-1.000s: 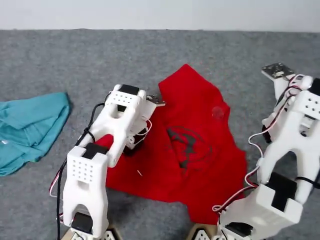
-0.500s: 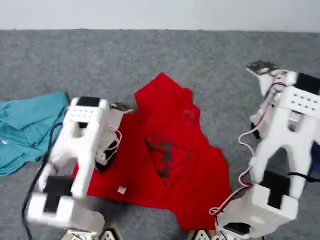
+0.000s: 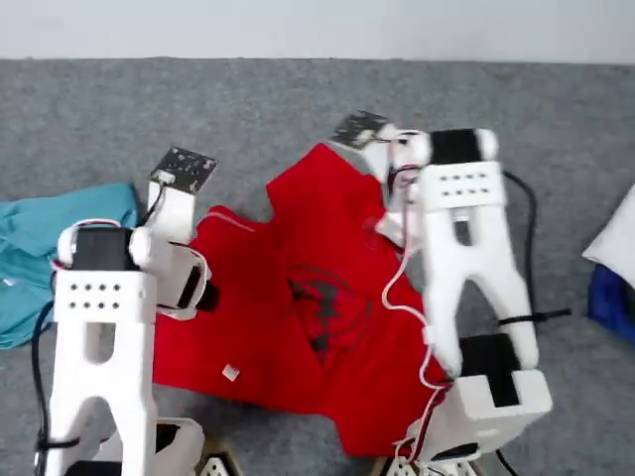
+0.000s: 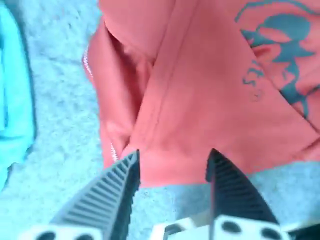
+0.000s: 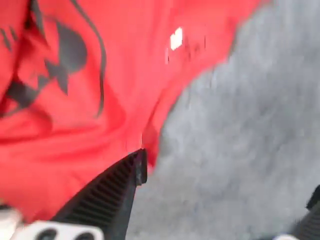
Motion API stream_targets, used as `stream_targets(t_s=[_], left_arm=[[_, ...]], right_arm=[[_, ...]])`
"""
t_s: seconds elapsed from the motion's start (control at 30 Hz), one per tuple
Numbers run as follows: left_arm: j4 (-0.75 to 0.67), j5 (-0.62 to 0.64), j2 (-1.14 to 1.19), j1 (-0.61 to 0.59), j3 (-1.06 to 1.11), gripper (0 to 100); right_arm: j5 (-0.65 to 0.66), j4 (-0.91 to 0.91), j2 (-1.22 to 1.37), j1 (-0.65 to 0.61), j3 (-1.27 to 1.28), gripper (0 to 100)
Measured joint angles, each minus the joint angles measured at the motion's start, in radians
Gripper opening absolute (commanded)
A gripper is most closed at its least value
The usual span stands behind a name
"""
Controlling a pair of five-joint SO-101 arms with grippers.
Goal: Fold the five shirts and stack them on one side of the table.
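The red shirt (image 3: 298, 327) lay rumpled mid-surface (image 3: 248, 109), toward the near edge, and a teal shirt (image 3: 50, 248) lay at the left edge. The left tool (image 4: 173, 156) hung open over the red hem. The right tool (image 5: 227, 175) gaped wide at the opposite hem.

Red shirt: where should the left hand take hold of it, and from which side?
Likely the red shirt's bunched sleeve edge, coming from the teal shirt's side: the fabric there is doubled over and outermost, and the open left hand hangs above it.

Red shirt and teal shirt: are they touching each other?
Apart. The left wrist view shows bare grey carpet between the red shirt and the teal shirt.
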Motion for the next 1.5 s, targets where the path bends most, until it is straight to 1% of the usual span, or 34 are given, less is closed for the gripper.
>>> stream_targets(t_s=[0.17, 0.37, 0.5, 0.57, 0.63, 0.7, 0.73, 0.8, 0.83, 0.87, 0.97, 1.03, 1.23, 1.37, 1.5], left_arm=[[0.0, 0.0, -0.101, -0.051, 0.009, 17], [0.0, 0.0, -0.206, -0.054, 0.009, 17], [0.0, 0.0, -0.241, -0.057, 0.009, 14], [0.0, 0.0, -0.247, -0.055, 0.009, 14], [0.0, 0.0, -0.247, -0.055, 0.009, 14], [0.0, 0.0, -0.247, -0.055, 0.011, 14], [0.0, 0.0, -0.247, -0.055, 0.011, 14], [0.0, 0.0, -0.247, -0.055, 0.011, 14], [0.0, 0.0, -0.247, -0.055, 0.011, 14], [0.0, 0.0, -0.247, -0.055, 0.011, 14], [0.0, 0.0, -0.247, -0.055, 0.011, 14], [0.0, 0.0, -0.247, -0.055, 0.011, 14], [0.0, 0.0, -0.247, -0.055, 0.014, 14], [0.0, 0.0, -0.247, -0.055, 0.014, 14], [0.0, 0.0, -0.247, -0.055, 0.014, 15]], right_arm=[[-0.002, -0.109, 0.149, -0.032, -0.028, 40.6], [-0.002, -0.13, 0.442, -0.051, -0.258, 40.5], [-0.002, -0.13, 0.644, -0.046, -0.434, 39.2], [-0.002, -0.12, 0.721, -0.038, -0.517, 31.9], [-0.002, -0.084, 0.786, -0.026, -0.605, 19.5], [0.002, -0.052, 0.836, -0.014, -0.687, 4.9], [0.012, -0.04, 0.858, -0.006, -0.727, 0.0], [0.035, -0.02, 0.891, 0.011, -0.799, 5.8], [0.044, -0.015, 0.908, 0.021, -0.833, 7.1], [0.055, -0.009, 0.924, 0.037, -0.867, 6.5], [0.083, 0.02, 0.968, 0.097, -0.942, 0.3], [0.107, 0.038, 0.996, 0.15, -0.979, 1.6], [0.144, 0.046, 1.033, 0.321, -1.068, 0.9], [0.181, 0.046, 1.033, 0.402, -1.151, 0.9], [0.19, 0.014, 1.042, 0.48, -1.226, 1.5]])
